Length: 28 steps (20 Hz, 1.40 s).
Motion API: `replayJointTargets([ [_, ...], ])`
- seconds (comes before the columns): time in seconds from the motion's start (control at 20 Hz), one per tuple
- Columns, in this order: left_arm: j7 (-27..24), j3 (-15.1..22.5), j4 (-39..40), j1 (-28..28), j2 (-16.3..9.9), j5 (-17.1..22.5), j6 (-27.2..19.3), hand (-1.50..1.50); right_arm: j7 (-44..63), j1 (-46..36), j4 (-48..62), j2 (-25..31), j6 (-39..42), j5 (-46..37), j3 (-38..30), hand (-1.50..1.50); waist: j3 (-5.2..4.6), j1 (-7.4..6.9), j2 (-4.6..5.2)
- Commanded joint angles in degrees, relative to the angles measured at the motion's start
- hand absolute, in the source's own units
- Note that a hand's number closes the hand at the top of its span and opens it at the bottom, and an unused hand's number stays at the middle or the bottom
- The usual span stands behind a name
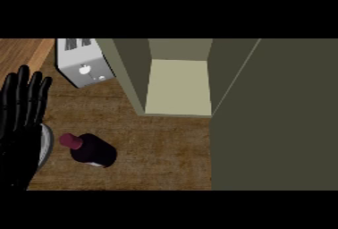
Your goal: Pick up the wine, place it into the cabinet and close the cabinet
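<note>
The dark glass wine bottle with its maroon cap (91, 151) stands untouched on the brown wooden counter (165, 147), in front and to the left of the olive cabinet's open pale compartment (178, 87). The black left hand (20, 120) rests at the left edge, fingers straight and holding nothing. The right hand isn't showing. Best approach, I'd say: curl round the body, below the cap, and keep it upright.

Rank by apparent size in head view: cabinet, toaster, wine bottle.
1. Cabinet, largest by far, door open.
2. Toaster, though the frame crops it.
3. Wine bottle, close to the toaster; its nearness to the camera makes that pair unsure.
</note>
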<state>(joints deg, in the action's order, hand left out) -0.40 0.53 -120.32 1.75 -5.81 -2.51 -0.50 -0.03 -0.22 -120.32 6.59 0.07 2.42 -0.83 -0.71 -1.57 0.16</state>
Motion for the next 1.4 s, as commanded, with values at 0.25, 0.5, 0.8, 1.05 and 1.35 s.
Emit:
replayJointTargets([
  [0.25,4.85,9.65,2.38,-5.07,5.7,-20.79,-26.44,-1.5,1.55,5.35,-6.86,0.56,2.98,2.3,1.75,-1.5,0.83,2.62,-0.46],
  [0.5,6.26,24.48,4.89,-4.72,5.78,-9.34,-44.2,-1.5,7.56,9.14,-8.2,3.63,10.78,10.16,6.09,-1.5,0.75,2.91,-0.37],
  [0.8,19.29,34.7,8.18,7.53,5.81,-21.23,-58.07,-1.5,14.8,10.18,-15.64,3.13,8.62,9.31,8.16,-1.5,0.77,2.1,-0.27],
  [1.05,30.61,36.42,9.86,15.14,5.81,-29.43,-63.71,-1.5,21.13,6.63,-18.84,3.02,6.36,10.31,7.72,-1.5,0.77,1.82,-0.26],
  [1.35,42.82,34.87,5.71,16.51,5.81,-38.89,-60.82,-1.5,23.83,10.31,-25.71,4.4,7.09,13.28,5.62,-1.5,0.81,1.88,-0.5],
])
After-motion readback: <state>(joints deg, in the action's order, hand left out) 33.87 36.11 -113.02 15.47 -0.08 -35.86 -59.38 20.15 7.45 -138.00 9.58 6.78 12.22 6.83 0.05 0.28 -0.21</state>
